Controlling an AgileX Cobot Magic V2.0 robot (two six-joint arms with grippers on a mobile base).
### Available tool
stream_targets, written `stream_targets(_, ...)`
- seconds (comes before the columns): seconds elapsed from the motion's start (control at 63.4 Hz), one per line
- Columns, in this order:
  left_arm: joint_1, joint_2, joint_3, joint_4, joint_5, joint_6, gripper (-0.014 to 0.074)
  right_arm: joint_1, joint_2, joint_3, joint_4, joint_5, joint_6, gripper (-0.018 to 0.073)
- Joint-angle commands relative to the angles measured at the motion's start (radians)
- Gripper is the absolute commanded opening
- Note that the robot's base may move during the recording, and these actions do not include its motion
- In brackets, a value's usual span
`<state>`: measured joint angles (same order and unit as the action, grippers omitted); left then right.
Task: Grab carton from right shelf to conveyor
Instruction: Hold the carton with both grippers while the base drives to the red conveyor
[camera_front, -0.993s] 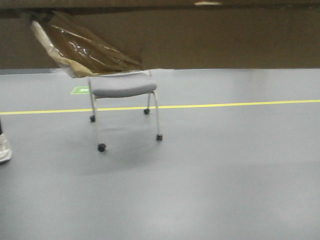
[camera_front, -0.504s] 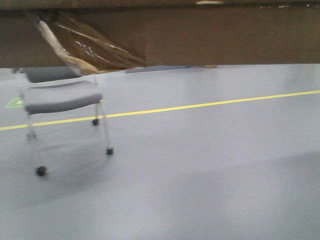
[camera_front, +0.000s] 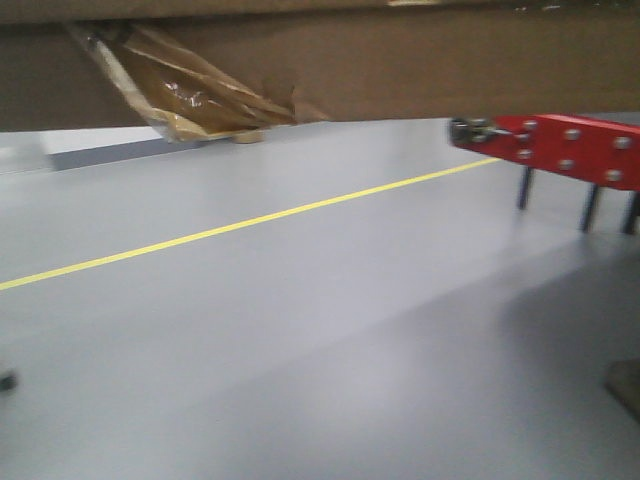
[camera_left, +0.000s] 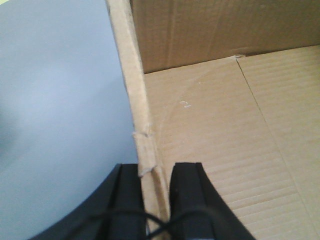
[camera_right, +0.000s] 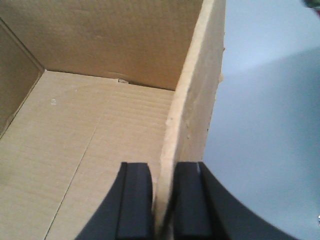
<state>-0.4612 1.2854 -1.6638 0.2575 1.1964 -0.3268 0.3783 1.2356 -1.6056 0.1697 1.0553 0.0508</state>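
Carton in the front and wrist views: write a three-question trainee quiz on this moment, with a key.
1. True or false: the left end effector and the right end effector each pinch a side wall of the carton, one finger inside and one outside.
2. Multiple choice: in the front view, what shows at the right, below the carton's underside? A) a green crate B) a red bolted rail on dark legs C) a blue bin
3. Fill in: the line across the grey floor is ____.
Key: 1 true; 2 B; 3 yellow.
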Motion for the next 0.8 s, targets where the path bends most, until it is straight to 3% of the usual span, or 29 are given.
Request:
stream_targets(0.0, -0.005, -0.012, -0.004, 0.049, -0.013, 0.007, -0.0010, -0.006, -0.012, -0.005, -0.007, -0.053, -0.018, -0.0068)
stream_targets(0.173, -0.005, -0.012, -0.004, 0.089, -0.013, 0.007, -0.0010, -0.006, -0.012, -0.005, -0.007, -0.053, -0.018, -0.0068)
stream_targets(0.788, -0.003, -0.012, -0.004, 0.374, -0.013, 0.007, -0.0010, -0.006, -0.012, -0.005, -0.007, -0.054, -0.018, -0.0068)
